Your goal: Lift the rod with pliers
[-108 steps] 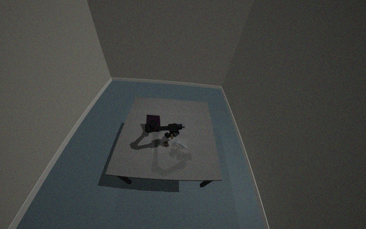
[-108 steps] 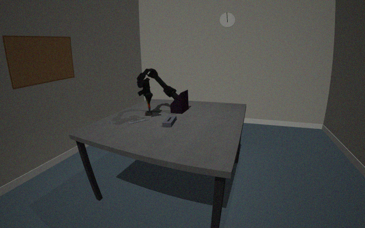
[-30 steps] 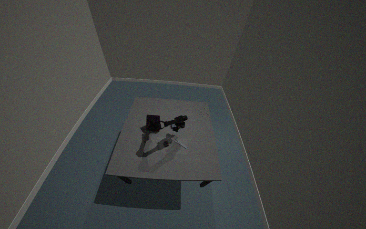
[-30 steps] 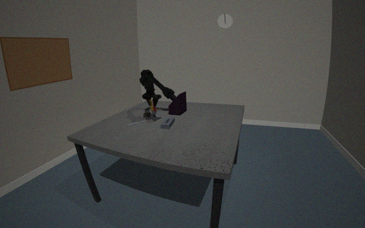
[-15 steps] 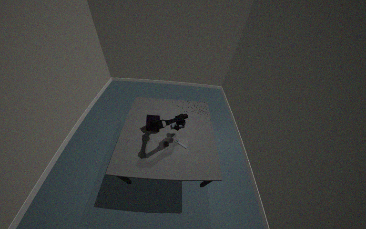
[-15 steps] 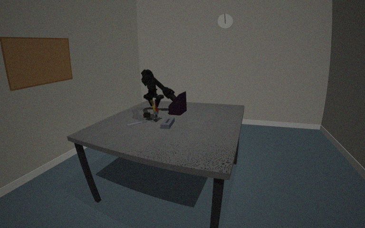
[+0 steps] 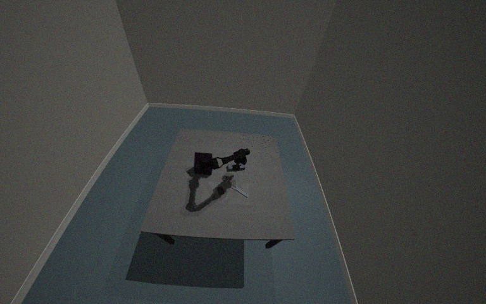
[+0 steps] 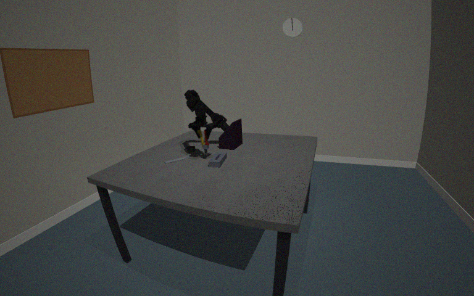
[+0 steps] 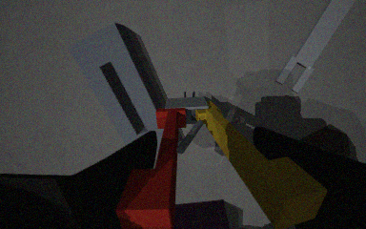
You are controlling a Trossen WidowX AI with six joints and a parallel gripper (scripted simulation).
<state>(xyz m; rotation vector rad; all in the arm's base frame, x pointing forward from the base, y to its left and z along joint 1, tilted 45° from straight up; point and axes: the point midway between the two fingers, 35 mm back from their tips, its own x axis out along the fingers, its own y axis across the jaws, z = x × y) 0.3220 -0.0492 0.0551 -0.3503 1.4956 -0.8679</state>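
Locking pliers with red and yellow handles (image 8: pixel 206 143) (image 9: pixel 168 153) hang pinched in my black claw (image 7: pixel 236 166) (image 8: pixel 203 136) (image 9: pixel 205 135); misaligned lowering could jam them against the grey slotted block (image 7: pixel 242 166) (image 8: pixel 213 163) (image 9: pixel 129 78) beside it.

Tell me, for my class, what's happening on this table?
A black robot arm is holding red-and-yellow-handled pliers between its jaws, above the table. A slotted grey block sits nearby, and a pale forked bar lies on the tabletop. The pliers are not in the slot, and I can't make out a rod.
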